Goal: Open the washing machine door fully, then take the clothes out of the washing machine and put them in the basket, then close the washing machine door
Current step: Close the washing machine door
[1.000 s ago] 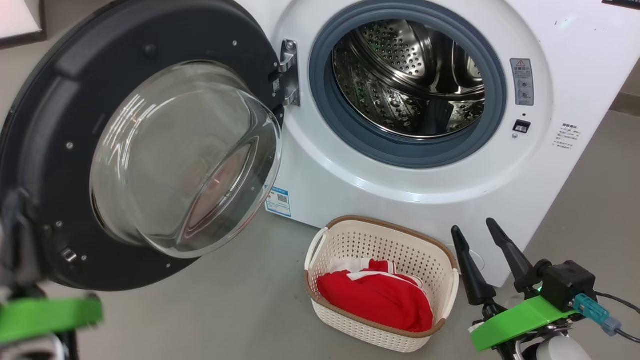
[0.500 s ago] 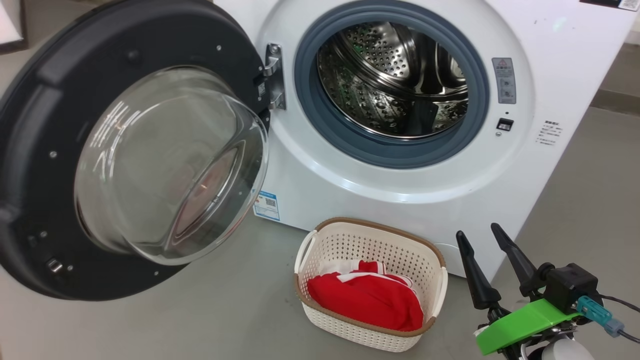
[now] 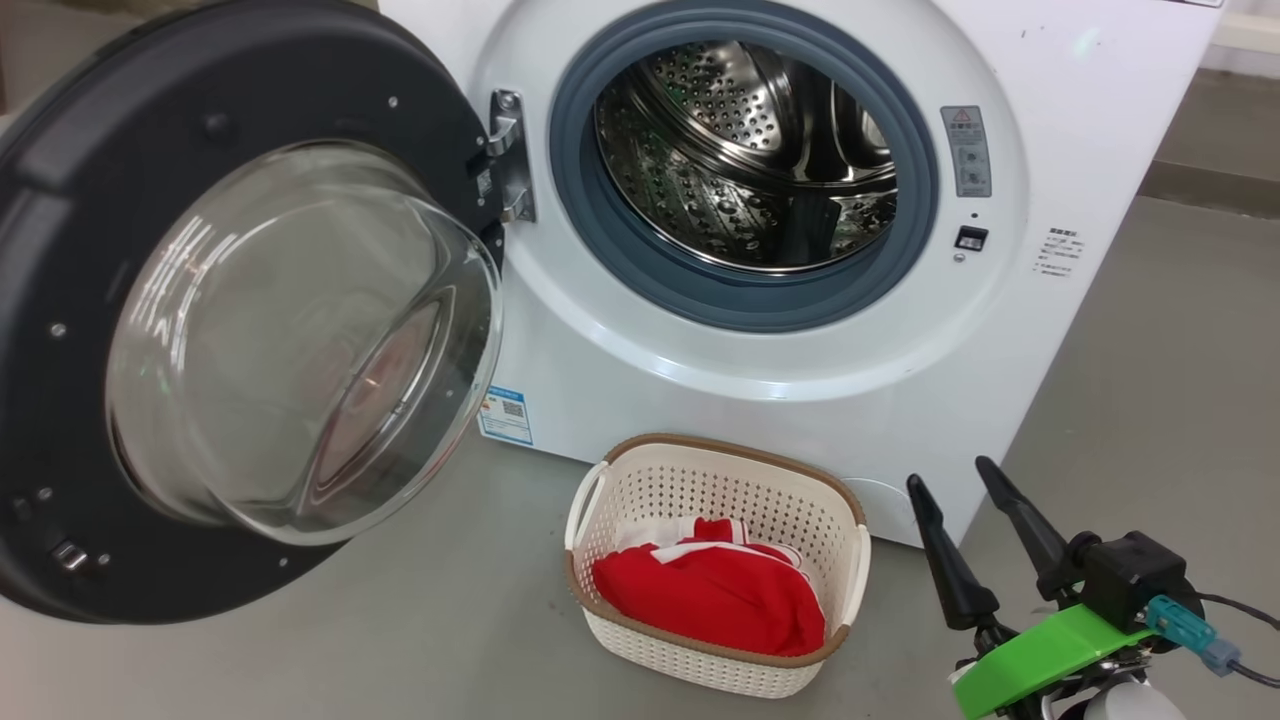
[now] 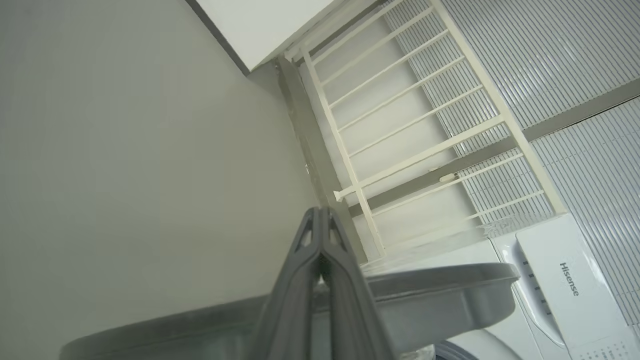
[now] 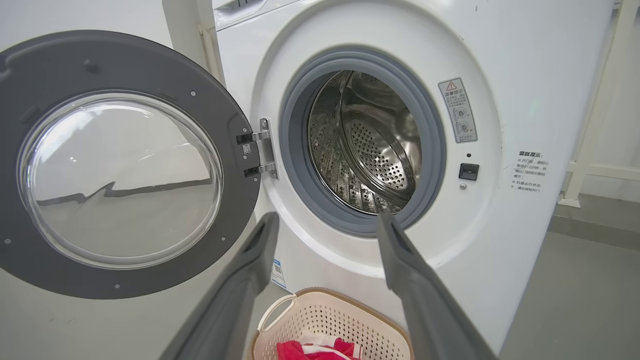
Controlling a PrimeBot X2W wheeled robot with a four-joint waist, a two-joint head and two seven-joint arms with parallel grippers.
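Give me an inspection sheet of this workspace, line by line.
Surface: grey floor, smooth.
Job's things: washing machine door swung wide open; washing machine drum shows no clothes; they lie red in the basket, which stands on the floor before the machine.
Clutter: nothing seen.
Tools: left tool shut, holding nothing, by the door's rim; right tool open, empty, low beside the basket.
Cables: black cable runs off the right wrist.
Surroundings: white barred frame, ribbed wall.

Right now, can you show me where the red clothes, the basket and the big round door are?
clothes (image 3: 715, 600): head view, middle of the red pile.
basket (image 3: 700, 668): head view, on its front wall.
door (image 3: 300, 90): head view, top of its black rim.
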